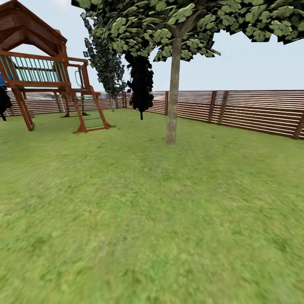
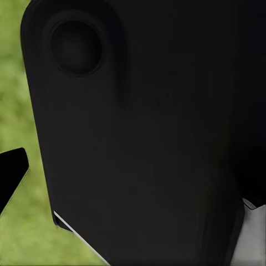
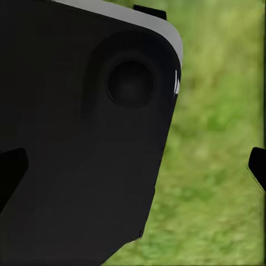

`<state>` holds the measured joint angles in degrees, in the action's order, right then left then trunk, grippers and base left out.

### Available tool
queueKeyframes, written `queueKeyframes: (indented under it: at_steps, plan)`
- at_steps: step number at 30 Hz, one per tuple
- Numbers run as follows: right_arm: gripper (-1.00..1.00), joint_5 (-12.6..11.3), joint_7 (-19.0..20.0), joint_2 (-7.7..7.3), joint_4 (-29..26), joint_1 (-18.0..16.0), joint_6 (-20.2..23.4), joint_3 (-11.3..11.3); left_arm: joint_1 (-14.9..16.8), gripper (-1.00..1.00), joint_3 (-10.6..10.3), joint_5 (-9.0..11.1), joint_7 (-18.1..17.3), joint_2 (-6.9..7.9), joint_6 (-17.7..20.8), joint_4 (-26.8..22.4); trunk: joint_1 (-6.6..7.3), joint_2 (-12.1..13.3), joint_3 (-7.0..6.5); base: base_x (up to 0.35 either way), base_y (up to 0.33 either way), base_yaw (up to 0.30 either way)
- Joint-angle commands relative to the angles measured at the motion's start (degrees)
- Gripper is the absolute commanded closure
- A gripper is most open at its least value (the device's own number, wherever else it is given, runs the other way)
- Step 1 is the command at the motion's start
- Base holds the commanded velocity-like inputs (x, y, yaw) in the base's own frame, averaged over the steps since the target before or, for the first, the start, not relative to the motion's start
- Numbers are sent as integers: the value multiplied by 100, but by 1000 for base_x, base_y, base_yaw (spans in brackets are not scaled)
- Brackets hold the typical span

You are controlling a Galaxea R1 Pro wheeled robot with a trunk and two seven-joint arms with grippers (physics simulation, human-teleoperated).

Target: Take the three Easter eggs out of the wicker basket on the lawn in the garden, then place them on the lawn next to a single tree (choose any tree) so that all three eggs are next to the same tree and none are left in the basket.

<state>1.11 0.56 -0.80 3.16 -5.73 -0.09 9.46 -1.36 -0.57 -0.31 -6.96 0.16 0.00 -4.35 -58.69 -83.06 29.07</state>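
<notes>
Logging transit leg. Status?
Grippers: state unclear, wrist views face dark robot body. Tree ahead on lawn, right of wooden play set. Grass path to it open.

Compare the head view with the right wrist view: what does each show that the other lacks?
Head view alone: the tree with a pale trunk, a wooden play tower, the slat fence, dark cone-shaped trees and sky. Right wrist view alone: a large black robot body part close to the camera, and dark pincer fingertips at the frame edges. Both share the lawn.
</notes>
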Motion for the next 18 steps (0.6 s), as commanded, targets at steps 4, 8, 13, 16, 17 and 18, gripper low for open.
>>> queueKeyframes:
  at_steps: [4, 8, 13, 16, 17, 18]
  plan:
    - [-100, 12, 6, -2, 12, -7, -1, 29, -4, -100, -2, -4, -16, 2, 0, -13, -3, -2, 4, 335, 0, 0]
    - [-100, 12, 6, -1, 11, -7, -2, 29, -4, -100, -3, -4, -16, 2, 0, -13, -3, -2, 6, 335, 0, 0]
    - [-100, 12, 6, -4, 11, -7, 0, 29, -4, -100, -3, -4, -16, 2, 0, -13, -3, -2, 17, 335, 0, 33]
    - [-100, 12, -1, 0, 11, -7, -4, 29, -4, -100, -2, -4, -16, 2, 0, -13, -3, -2, 30, 335, 0, 159]
    - [-100, 12, -2, 0, 11, -7, -6, 29, -4, -100, -3, -4, -16, 2, 0, -13, -3, -2, 35, 335, 0, 215]
    - [-100, 12, -2, 0, 10, -7, -6, 29, -4, -100, -2, -4, -16, 2, 0, -13, -3, -2, 40, 335, 0, 218]
